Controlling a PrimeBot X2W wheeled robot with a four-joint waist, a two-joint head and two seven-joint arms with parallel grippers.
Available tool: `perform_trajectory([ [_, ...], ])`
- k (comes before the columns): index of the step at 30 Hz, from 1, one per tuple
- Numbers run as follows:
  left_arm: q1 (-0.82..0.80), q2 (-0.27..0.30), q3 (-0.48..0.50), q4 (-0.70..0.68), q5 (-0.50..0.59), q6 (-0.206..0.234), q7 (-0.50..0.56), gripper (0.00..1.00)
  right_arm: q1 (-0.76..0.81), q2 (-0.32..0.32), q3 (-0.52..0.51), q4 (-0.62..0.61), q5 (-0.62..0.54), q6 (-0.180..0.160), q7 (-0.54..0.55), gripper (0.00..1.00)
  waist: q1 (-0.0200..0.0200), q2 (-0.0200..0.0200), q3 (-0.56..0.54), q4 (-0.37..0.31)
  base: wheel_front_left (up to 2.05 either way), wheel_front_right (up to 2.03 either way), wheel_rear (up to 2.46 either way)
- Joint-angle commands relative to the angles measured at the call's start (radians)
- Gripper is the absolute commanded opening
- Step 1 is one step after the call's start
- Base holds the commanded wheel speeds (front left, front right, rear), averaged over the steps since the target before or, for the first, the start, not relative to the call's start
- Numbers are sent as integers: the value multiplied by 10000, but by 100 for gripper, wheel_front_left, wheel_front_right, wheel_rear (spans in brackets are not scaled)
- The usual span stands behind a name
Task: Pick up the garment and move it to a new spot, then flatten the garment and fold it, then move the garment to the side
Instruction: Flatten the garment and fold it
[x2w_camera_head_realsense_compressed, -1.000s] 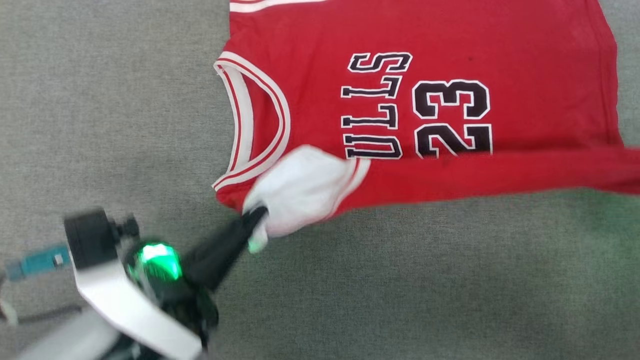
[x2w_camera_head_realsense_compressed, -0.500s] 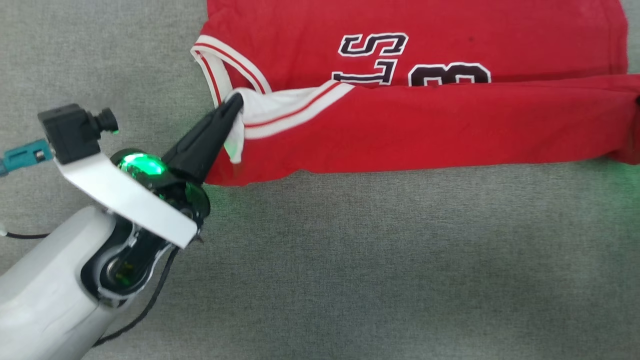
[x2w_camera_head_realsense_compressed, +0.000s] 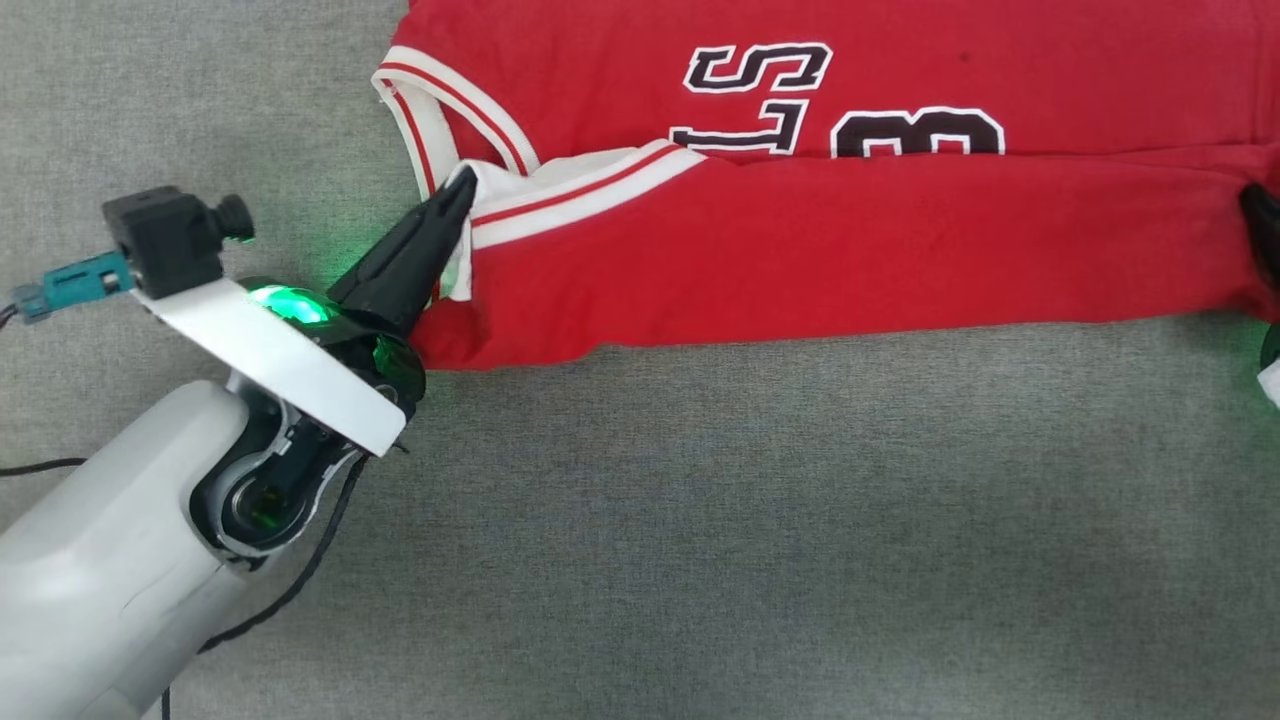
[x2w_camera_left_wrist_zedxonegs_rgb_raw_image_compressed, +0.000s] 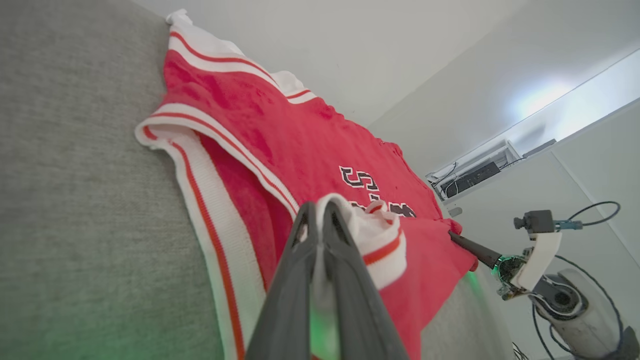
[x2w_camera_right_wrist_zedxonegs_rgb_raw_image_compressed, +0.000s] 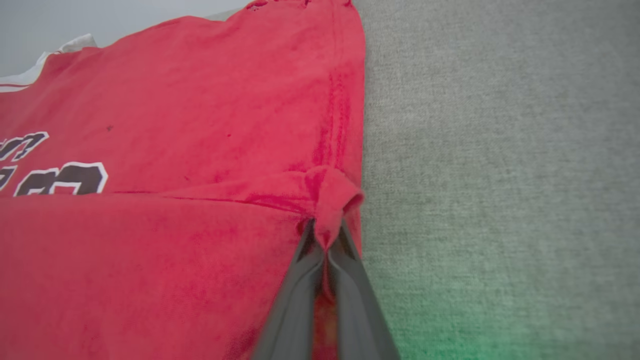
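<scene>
Showing the garment spread on a grey woven surface: red shirt w/ white-and-red striped trim, its near long edge doubled over onto the chest, so the fold covers the lower part of the black lettering and number. Left gripper, at the collar end, has its jaws closed tight on the white armhole trim, i.e. cloth pinched between the two dark fingers w/ no gap seen; left wrist view agrees, w/ the white trim bunched over the fingertips. Right gripper, at the hem end, has its jaws pressed together on a small pucker of red hem corner, just beside the bare surface; in head view its dark tip sits at the right edge, touching the fold. Green lamp glows on the left wrist, near a small black camera on a white bracket; a green tint falls on the grey surface close by. Black cable trails beside the pale forearm. Bkgd, left wrist view: plain pale wall and a high ledge carrying dark boxes and wires.
</scene>
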Motion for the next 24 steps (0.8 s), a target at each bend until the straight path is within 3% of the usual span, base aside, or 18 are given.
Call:
perform_trajectory([
  [1,69,113,-261,564,88,45,-5,43,-118,-6,137,120,-32,-1,-192,11,-1,-1,-29,-28,0,0,0],
  [2,3,163,-344,678,135,47,6,81,-144,-36,175,160,-86,-1,-323,35,-1,-1,-64,-40,0,0,0],
  [3,-66,240,-443,755,222,47,5,100,-161,-71,194,199,-106,-1,-438,50,-1,-1,-106,-50,0,0,0],
  [4,-174,356,-542,797,328,47,2,100,-161,-97,207,226,-142,-1,-536,93,-1,-1,-159,-61,0,0,0],
  [5,-261,481,-611,797,430,47,1,100,-136,-112,230,239,-186,-1,-636,100,-1,-1,-230,-65,0,0,0],
  [10,-1147,1302,-897,417,930,33,98,100,75,-239,166,75,-313,-1,-937,100,-1,-1,-624,10,0,0,0],
  [13,-1640,1979,-1186,185,1202,33,773,100,227,-269,69,-148,-345,-1,-994,100,-1,-1,-858,69,0,0,0],
  [17,-2288,2587,-1758,-331,1293,33,2715,100,392,-261,-78,-421,-395,-1,-948,100,-1,-1,-1107,110,0,0,0],
  [18,-2288,2587,-1758,-331,1293,33,2715,100,392,-261,-78,-421,-395,-1,-948,100,-1,-1,-1107,110,0,0,0],
  [24,-2665,2881,-2701,-1247,412,551,6150,100,535,-130,-136,-612,-356,-1,-847,100,-1,-1,-1201,31,0,0,0],
])
